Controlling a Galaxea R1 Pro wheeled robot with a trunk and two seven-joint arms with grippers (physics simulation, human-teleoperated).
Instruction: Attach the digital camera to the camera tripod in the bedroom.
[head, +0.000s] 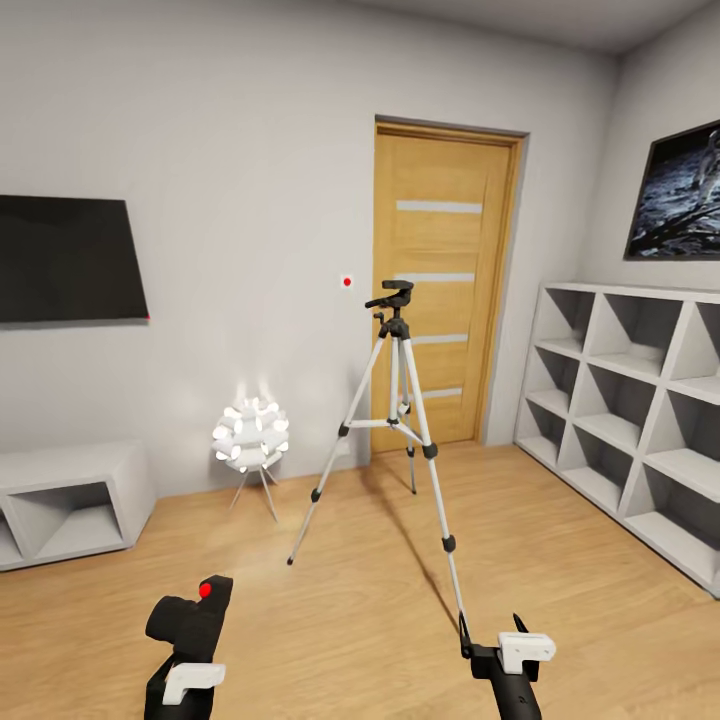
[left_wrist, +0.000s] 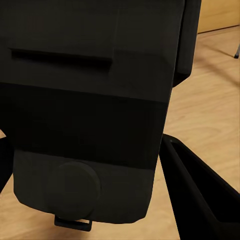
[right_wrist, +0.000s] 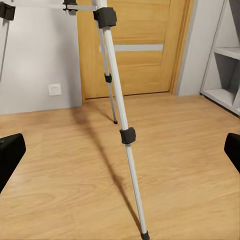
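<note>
So I'm in the bedroom, light wood floor (head: 560, 540) everywhere and a white wall ahead. Biggest thing on my right is the white cubby shelf unit (head: 640, 400) running along that wall, with a dark framed picture (head: 678, 195) above it. Straight ahead is the wooden door (head: 443, 285) with pale stripes across it. Off to the left there's a black TV (head: 65, 260) on the wall and a low grey-white bench (head: 70, 500) under it.

The tripod (head: 398, 420) stands in the middle of the floor in front of the door, legs spread, black head with its handle on top. One silver leg comes down toward me and its foot lands right beside my right gripper (head: 492, 632). From my right wrist that same tripod (right_wrist: 121, 125) leg cuts right across the view, foot on the floor between my fingers.

Left of the tripod, near the wall, sits a small glowing spiky lamp (head: 250, 435) on thin legs.

My left gripper (head: 190, 650) is clamped on the camera (head: 190, 615), red button facing up, held low at my left side, well apart from the tripod. Up close the camera (left_wrist: 85, 110) is just a big black block. My right one is spread wide with nothing in it.
</note>
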